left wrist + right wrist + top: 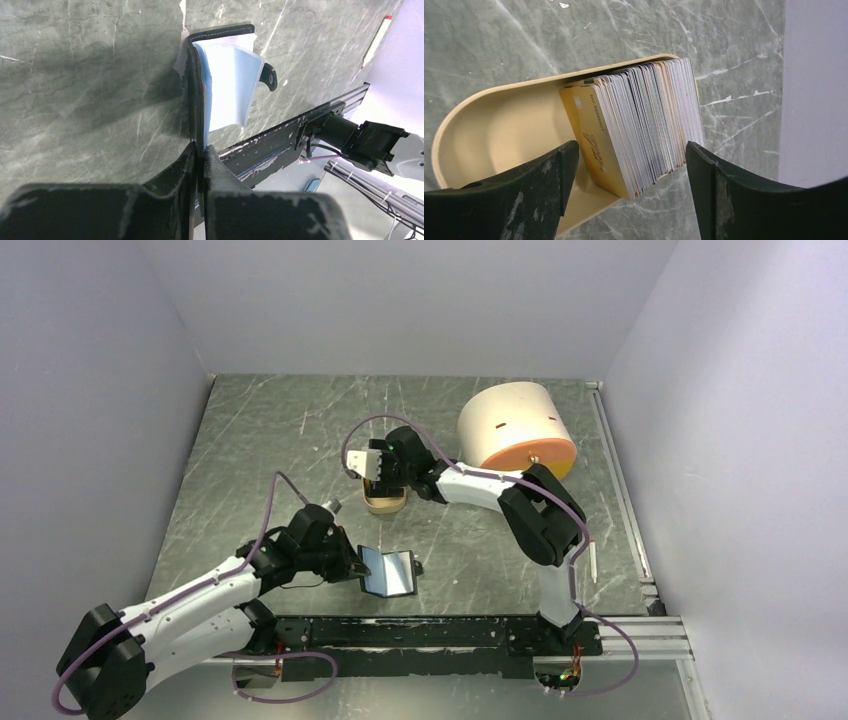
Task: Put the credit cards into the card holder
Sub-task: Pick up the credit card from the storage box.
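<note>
The black card holder (390,573) lies open near the table's front, its blue-grey pockets (231,85) and snap tab (269,77) showing. My left gripper (352,565) is shut on the holder's black cover edge (198,105), also seen between its tips in the left wrist view (201,150). A thick stack of credit cards (644,120), yellow-orange face in front, stands on edge in the tan tray (499,130). My right gripper (629,160) is open just above the stack, one finger on each side. In the top view the right gripper (384,472) hides most of the tray (385,504).
A big cream-and-orange cylinder (516,430) lies at the back right. A white pen-like stick (594,562) lies by the right rail. A black rail (440,632) runs along the near edge. Grey walls enclose the marbled table.
</note>
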Available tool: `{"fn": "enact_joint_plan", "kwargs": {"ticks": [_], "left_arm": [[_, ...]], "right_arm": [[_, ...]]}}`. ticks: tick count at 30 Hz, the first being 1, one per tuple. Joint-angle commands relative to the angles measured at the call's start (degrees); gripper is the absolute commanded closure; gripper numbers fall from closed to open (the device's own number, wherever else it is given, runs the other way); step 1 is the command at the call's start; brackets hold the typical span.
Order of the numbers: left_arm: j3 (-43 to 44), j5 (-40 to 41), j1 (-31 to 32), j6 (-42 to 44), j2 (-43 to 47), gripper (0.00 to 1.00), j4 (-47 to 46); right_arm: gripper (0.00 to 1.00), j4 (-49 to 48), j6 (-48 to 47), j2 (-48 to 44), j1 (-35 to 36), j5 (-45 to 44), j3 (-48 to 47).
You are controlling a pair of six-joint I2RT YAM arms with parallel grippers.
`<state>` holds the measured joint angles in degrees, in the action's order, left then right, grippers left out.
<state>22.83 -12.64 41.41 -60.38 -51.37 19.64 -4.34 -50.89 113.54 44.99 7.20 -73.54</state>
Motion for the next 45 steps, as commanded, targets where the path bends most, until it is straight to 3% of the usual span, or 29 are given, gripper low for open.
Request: {"fn": "enact_joint_plan", "kwargs": {"ticks": [1,5,22,28,35,45], "left_arm": [[-0.33,-0.59,-0.41,0.44,1.57,0.91,-0.24],[-0.96,-0.79,-0.48,0.02,2.01,0.91,-0.71],[-1.8,-1.09,-0.51,0.04,2.25,0.91,-1.29],[-1.71,-0.99,-0.46,0.16,2.57,0.91,-0.81],[-1.88,-1.15,-0.54,-0.15,2.75,0.91,-1.17],[-2.42,-1.19,-0.53,-0.33,3.1,0.91,-1.44]], "right_arm": [[0.16,-5.17,-2.91,0.95,-0.32,-2.37,1.0],[0.12,-7.76,-3.0,1.35,-0.3,-2.65,1.85],[0.14,-6.05,-5.59,4.09,-0.13,-5.37,0.5],[0.19,-9.77,-4.8,3.39,-0.26,-7.87,0.95],[0.33,-5.86,-2.76,1.87,-0.3,-5.09,-0.02],[0.4,-4.95,-2.05,0.95,-0.31,-3.76,-0.31]]}}
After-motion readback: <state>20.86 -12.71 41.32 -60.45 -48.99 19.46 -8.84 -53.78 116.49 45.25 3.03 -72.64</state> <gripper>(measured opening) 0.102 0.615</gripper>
